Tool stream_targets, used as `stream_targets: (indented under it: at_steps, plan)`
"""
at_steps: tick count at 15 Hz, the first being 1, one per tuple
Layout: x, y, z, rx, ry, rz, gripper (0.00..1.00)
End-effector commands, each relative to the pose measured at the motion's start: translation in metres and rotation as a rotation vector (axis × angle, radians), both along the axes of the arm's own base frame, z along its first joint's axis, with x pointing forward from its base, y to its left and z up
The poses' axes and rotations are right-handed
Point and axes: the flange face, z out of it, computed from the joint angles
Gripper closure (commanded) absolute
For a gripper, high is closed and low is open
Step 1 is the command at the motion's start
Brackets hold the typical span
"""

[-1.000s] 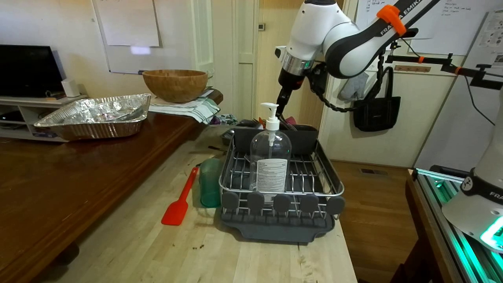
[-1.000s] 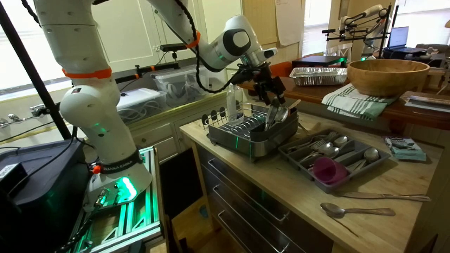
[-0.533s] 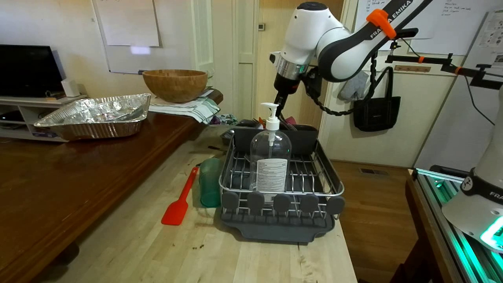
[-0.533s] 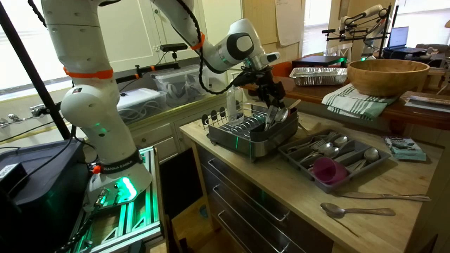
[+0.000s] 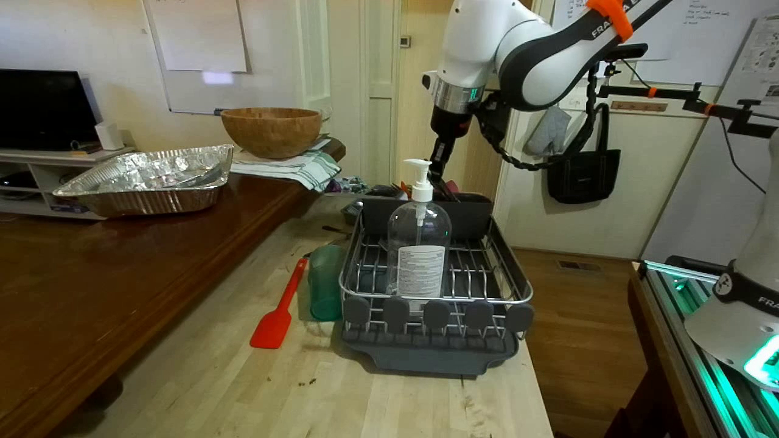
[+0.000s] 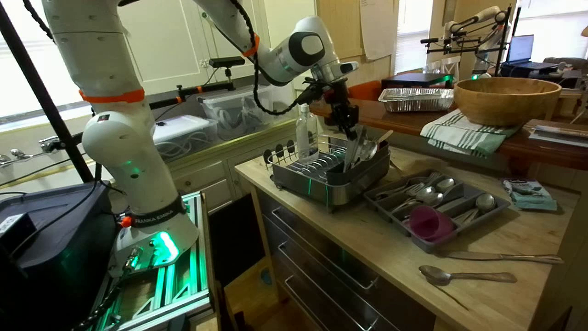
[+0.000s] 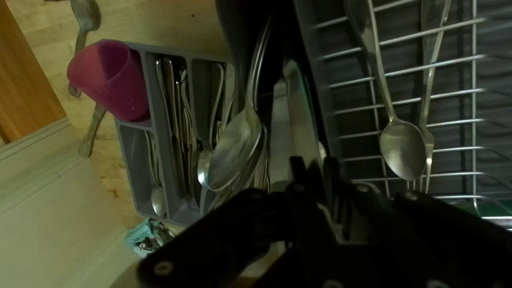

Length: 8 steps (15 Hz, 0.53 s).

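So the gripper [image 7: 314, 163] is right above the cutlery caddy [image 5: 468, 219] at one end of the dish rack [image 6: 342, 194], fingers pointing down. Jaws are nearly together, and the blade of a table knife [image 7: 301, 112] runs into the skinny gap between the fingertips. That bit's pretty dark in the wrist view, so I can't tell if it's actually clamped. The knife is standing in the caddy, tight beside a second knife [image 7: 281, 132], with a big spoon [image 7: 234, 152] just next to those, so not much elbow room sideways.

Past the caddy wall, a smaller spoon [image 7: 402, 148] and a fork [image 7: 430, 136] lie on the rack's wires. The pump bottle [image 5: 420, 255] stands upright toward the opposite end.

Edges: the rack sits close to the counter [image 5: 316, 395] edge over the drawers [image 6: 321, 230], and the gray cutlery tray [image 7: 138, 188] is just beside the caddy end, one corner near that same edge. A magenta cup [image 6: 429, 223] sits tipped in the tray. Along the rack's other long side there's a green tumbler [image 5: 325, 283] right by it, then a red spatula [image 5: 274, 325]. Widest stretch of wood runs in front of the rack, with a few dark crumbs [image 5: 307, 382] on it.
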Motion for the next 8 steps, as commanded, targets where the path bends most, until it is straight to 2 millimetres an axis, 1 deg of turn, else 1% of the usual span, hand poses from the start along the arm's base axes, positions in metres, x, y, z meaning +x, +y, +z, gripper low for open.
stream_targets:
  at_steps: [1, 4, 8]
  plan:
    - [-0.011, 0.001, 0.011, 0.001, 0.008, -0.037, 1.0]
    - [-0.014, -0.004, 0.017, 0.006, 0.003, -0.048, 1.0]
    - [-0.023, 0.001, 0.036, -0.01, -0.028, -0.018, 0.99]
